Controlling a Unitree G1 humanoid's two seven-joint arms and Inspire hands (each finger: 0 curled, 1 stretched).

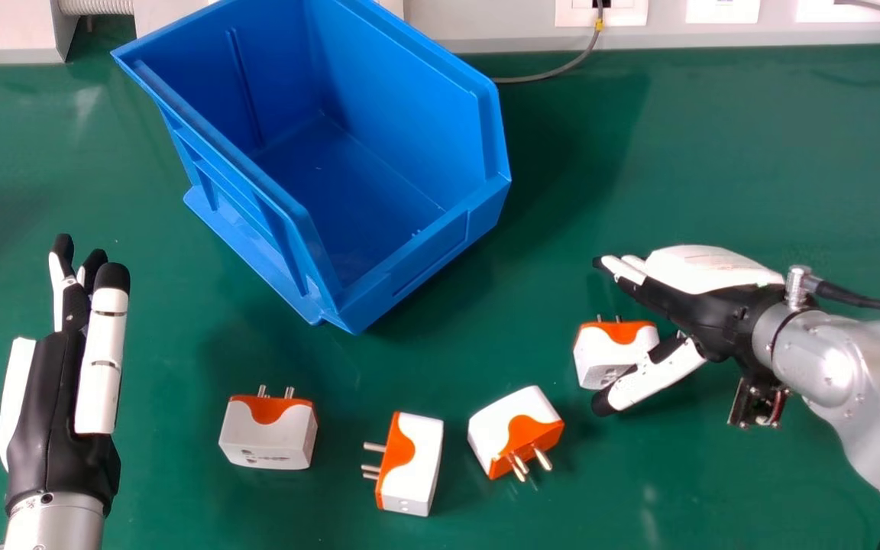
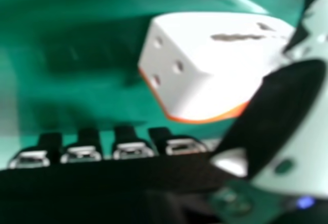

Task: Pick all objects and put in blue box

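Several white and orange plug adapters lie on the green table. In the head view the rightmost adapter (image 1: 614, 353) sits between the thumb and fingers of my right hand (image 1: 703, 298), which is open around it. The others are a left adapter (image 1: 268, 431), a middle adapter (image 1: 412, 463) and another adapter (image 1: 515, 432) with its pins toward the near edge. The blue box (image 1: 417, 263) stands behind them, with its inside bare. My left hand (image 1: 50, 382) rests open at the left. In the right hand view the adapter (image 2: 225, 65) lies beside the thumb of my right hand (image 2: 292, 126).
The green table (image 1: 715, 153) spreads around the box. A grey cable (image 1: 554, 72) runs from a wall socket (image 1: 623, 11) to behind the box. A white duct or panel (image 1: 4, 30) borders the back edge.
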